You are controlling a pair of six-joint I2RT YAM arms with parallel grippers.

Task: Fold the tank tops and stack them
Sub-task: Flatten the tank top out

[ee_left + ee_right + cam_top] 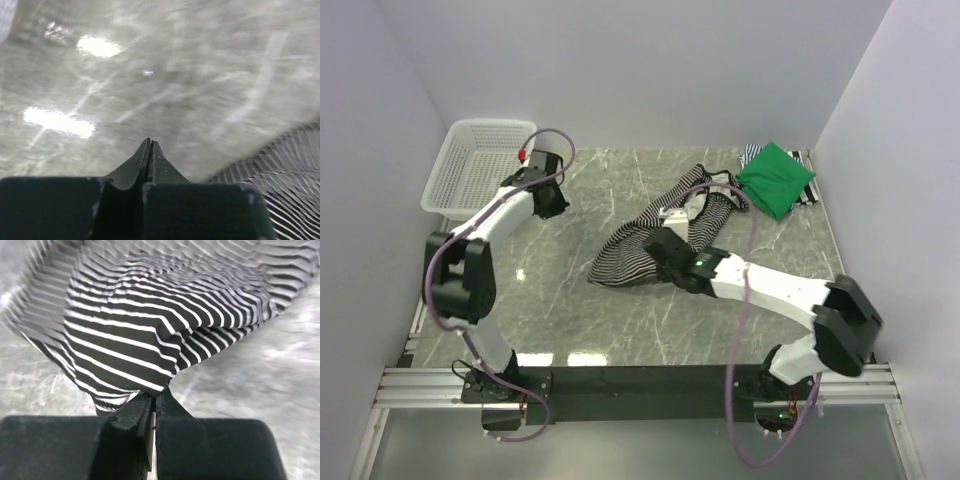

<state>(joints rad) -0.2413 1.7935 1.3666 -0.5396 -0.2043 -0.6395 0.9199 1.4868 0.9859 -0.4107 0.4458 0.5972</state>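
Note:
The black-and-white striped tank top [625, 258] lies crumpled mid-table, its straps trailing toward the back right. My right gripper [658, 245] is shut on its near edge, and the right wrist view shows the striped cloth [130, 325] pinched at the fingertips [159, 391] and spreading away from them. The green tank top [776, 178] lies folded at the back right, on a finely striped top [752, 153] that peeks out from under it. My left gripper [554, 200] hovers at the back left by the basket; its jaws [150, 142] are shut on nothing, with striped cloth [290, 170] at the lower right.
A white plastic mesh basket [442, 188] stands at the back left corner, just behind the left wrist. White walls close in the marble table [570, 300] on three sides. A black rail [640, 380] carrying the arm bases runs along the near edge.

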